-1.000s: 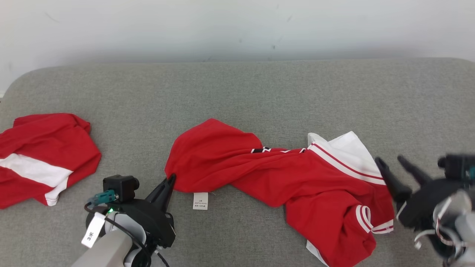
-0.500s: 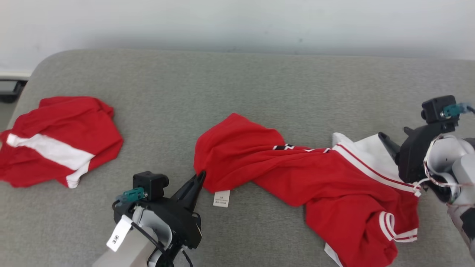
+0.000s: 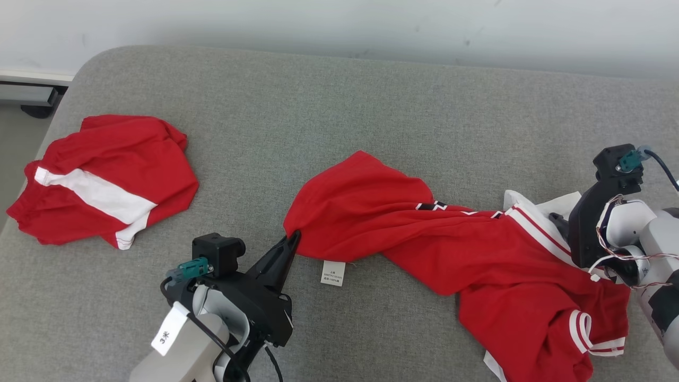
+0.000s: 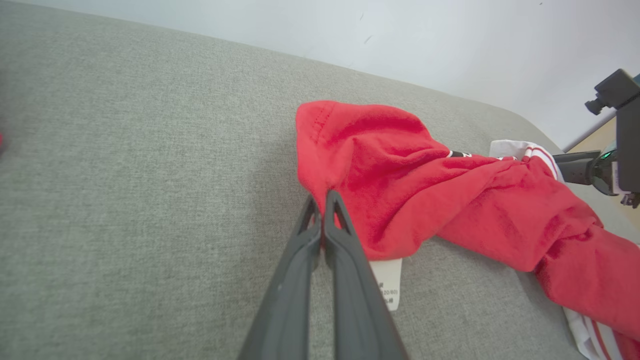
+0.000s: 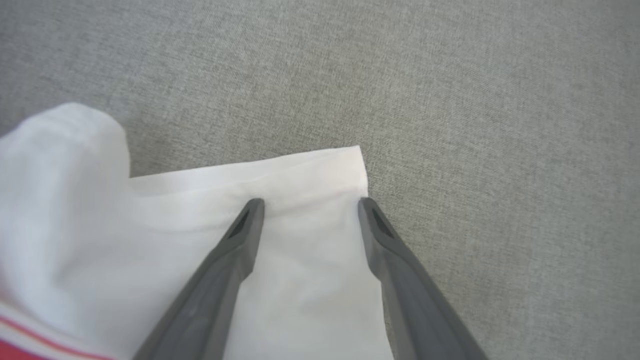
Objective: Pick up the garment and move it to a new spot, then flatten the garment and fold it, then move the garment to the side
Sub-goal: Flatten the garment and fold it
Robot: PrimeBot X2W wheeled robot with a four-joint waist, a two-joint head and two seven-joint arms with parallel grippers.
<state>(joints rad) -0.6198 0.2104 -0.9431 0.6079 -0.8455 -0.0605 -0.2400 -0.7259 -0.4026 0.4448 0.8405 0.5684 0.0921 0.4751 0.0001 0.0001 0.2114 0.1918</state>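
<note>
Flatten step, I judge: left gripper pinched on garment, right gripper open astride white corner; next, close there and pull taut.

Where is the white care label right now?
In the head view the care label lies flat on the grey cushion, poking out under the red garment's near left corner, just right of the left gripper closed on that corner.
</note>
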